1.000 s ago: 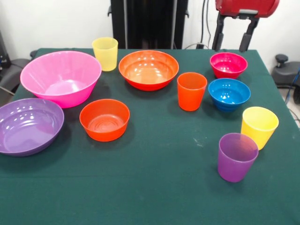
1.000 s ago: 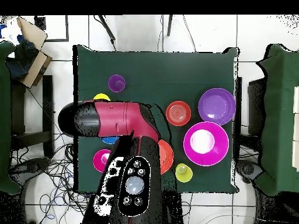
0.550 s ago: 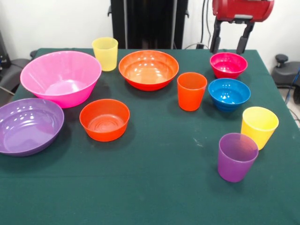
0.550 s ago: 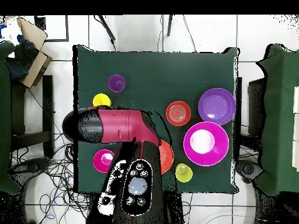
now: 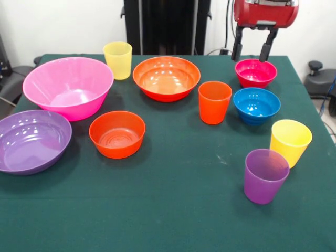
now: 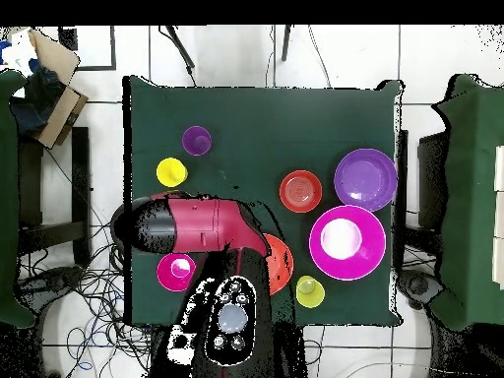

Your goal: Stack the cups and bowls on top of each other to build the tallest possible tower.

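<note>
Blue bowl sits below the open, empty pincer (image 5: 251,51); overhead, the arm (image 6: 192,224) hides only the pincer.

A green table (image 5: 173,210) and a cardboard box (image 6: 54,59) nearby.

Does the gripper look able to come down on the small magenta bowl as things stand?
Probably not. The gripper hangs open well above the blue bowl, which is empty, with nothing between them; the magenta bowl stands apart.

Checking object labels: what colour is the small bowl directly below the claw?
Blue: the small bowl under the open claw, clearest in the front view.
</note>
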`<action>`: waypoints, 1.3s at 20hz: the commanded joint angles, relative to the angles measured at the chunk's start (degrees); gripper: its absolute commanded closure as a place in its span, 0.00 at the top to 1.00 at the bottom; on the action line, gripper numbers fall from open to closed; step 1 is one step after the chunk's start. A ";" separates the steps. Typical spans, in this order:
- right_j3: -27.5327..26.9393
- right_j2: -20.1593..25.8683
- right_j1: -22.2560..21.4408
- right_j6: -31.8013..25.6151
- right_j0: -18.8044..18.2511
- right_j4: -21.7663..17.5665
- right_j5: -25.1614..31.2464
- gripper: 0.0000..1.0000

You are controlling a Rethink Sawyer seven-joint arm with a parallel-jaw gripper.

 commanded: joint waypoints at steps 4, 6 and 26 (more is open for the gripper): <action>4.39 4.59 2.60 9.42 1.15 0.19 -4.88 1.00; 4.63 4.49 3.09 9.71 1.38 0.13 -5.69 1.00; 7.96 7.33 8.75 9.49 -0.22 0.54 -15.18 1.00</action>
